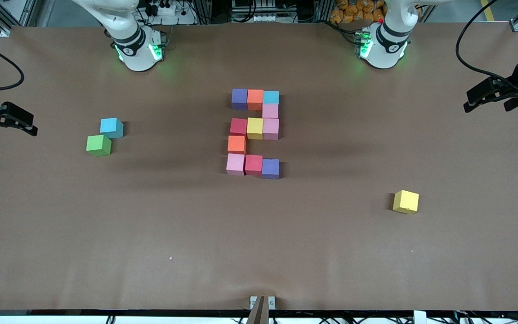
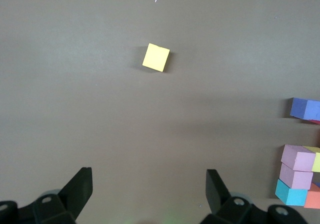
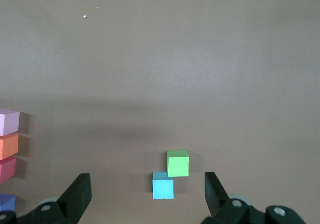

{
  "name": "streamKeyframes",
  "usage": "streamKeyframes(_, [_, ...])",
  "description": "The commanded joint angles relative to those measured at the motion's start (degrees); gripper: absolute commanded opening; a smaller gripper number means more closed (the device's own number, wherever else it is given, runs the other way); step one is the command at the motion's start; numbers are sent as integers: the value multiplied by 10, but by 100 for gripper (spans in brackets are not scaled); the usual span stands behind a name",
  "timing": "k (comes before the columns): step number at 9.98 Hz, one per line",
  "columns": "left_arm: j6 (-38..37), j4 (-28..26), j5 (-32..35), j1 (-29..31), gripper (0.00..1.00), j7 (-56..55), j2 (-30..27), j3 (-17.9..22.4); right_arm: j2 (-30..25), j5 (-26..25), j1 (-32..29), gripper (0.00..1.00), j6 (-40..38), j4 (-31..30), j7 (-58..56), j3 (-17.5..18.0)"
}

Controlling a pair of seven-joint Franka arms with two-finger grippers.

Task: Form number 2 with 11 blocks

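You are looking at a number 2 [image 1: 254, 132] that appears complete: eleven blocks are sitting in the centre of the front view, three across and five rows down. The left gripper [image 2: 150, 184] is hanging released and empty over the left arm's end of the table. The right gripper [image 3: 147, 189] is hanging the same way over the right arm's end, and both arms are waiting.

The risk, as I judge it, is doing too much. If you are sending either arm back toward the centre, a low finger could be nudging a light foam cube and breaking a row.

Three spare cubes are lying well apart from the digit. A yellow cube [image 1: 406, 201] is sitting lower in the frame toward the left arm's end. A green cube [image 1: 99, 145] and a light blue cube [image 1: 111, 127] are touching toward the right arm's end. Nothing is blocking either arm.
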Motion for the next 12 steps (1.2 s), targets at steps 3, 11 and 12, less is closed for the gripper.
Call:
streamKeyframes(3, [-7,7,4,2,100,5,0,-2,6,0,-8,100,-6,13,-2,4])
streamKeyframes(11, [-7,6,5,2,100,6,0,-2,6,2,-18,100,-13,13,2,4])
streamKeyframes(12, [-7,6,5,2,100,5,0,-2,6,2,-18,100,-13,13,2,4])
